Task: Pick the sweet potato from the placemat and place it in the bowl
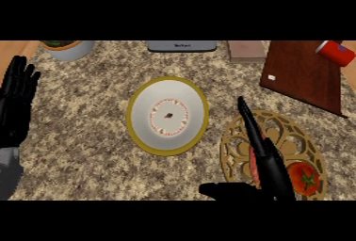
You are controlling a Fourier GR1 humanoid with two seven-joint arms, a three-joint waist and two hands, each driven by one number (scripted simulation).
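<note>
Positions are given relative to the bowl [167,115], a shallow white dish with a gold rim that sits near the middle of the speckled surface [90,141].

Nearest the viewer, right of and below the bowl, the right robot hand [268,164] extends over the round woven placemat [292,136]. Its fingers are straight and lie along the sweet potato [254,165], a reddish elongated shape of which only a narrow strip shows beside the fingers. The thumb projects toward the bowl side at the lower edge. The fingers have not curled around the item, so it appears not yet grasped; the hand seems aligned along its long axis so that the fingers can close across it. Whether the fingers touch the sweet potato cannot be determined. A tomato [304,179] rests on the same placemat, on the side away from the bowl.

Left of the bowl, at the view's edge, the left robot hand [17,101] rests open with fingers up, holding nothing.

Beyond the bowl to the right lies a dark wooden board [306,75] with a red can [336,52] at its far corner. A potted plant [67,48] stands beyond the bowl to the left.
</note>
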